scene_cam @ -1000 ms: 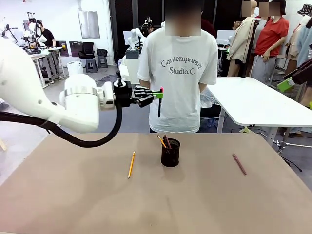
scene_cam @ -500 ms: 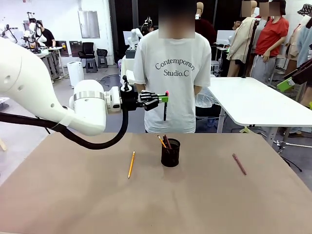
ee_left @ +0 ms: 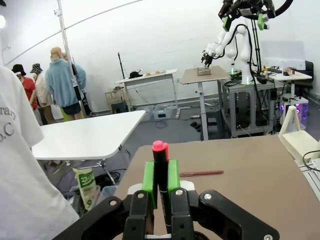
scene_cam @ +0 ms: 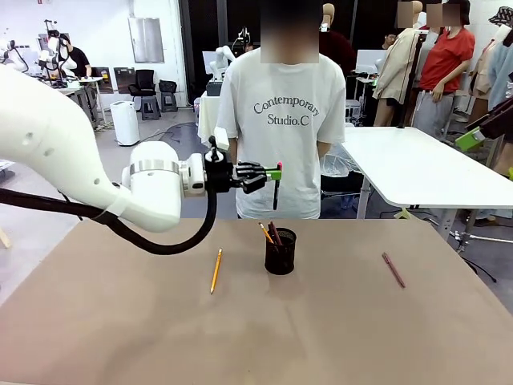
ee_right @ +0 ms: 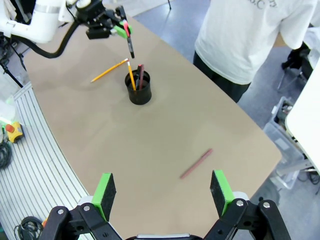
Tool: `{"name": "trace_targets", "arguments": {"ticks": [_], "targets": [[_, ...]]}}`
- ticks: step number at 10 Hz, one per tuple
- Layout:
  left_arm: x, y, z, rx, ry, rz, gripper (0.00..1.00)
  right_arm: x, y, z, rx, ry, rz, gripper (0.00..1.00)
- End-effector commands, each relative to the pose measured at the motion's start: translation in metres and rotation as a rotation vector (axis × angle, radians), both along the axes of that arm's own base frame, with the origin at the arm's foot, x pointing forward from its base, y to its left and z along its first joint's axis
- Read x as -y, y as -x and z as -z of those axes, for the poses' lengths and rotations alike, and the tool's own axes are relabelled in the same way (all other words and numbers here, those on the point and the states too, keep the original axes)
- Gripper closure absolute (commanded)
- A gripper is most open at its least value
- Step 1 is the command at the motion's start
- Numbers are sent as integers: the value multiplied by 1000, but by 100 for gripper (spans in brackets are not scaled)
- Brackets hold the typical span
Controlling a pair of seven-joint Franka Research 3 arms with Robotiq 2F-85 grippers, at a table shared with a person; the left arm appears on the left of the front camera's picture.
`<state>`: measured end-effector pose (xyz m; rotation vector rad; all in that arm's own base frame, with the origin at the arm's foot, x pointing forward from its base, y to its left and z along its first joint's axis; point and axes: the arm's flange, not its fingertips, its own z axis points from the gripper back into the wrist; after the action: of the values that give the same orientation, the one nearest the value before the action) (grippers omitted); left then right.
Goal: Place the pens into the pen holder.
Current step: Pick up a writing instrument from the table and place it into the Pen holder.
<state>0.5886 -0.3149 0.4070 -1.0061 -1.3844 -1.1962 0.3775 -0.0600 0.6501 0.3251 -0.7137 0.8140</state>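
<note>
Clamping tight, left end effector (scene_cam: 276, 172) holds the black pen (scene_cam: 275, 194).

front: across table (scene_cam: 120, 321) | left wrist: level | right wrist: high, downward | shared: pen holder (scene_cam: 280, 253)

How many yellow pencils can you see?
2: one yellow pencil lies on the table left of the pen holder; the other pencil stands inside it. More may hide there.
</note>
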Motion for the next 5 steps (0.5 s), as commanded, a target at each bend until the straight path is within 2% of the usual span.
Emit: {"name": "trace_targets", "arguments": {"ticks": [1, 5], "targets": [[17, -14, 14, -35, 29, 37, 100, 0, 0, -1, 4, -3, -3, 0], [25, -10, 54, -95, -5, 54, 100, 0, 0, -1, 4, -3, -3, 0]]}}
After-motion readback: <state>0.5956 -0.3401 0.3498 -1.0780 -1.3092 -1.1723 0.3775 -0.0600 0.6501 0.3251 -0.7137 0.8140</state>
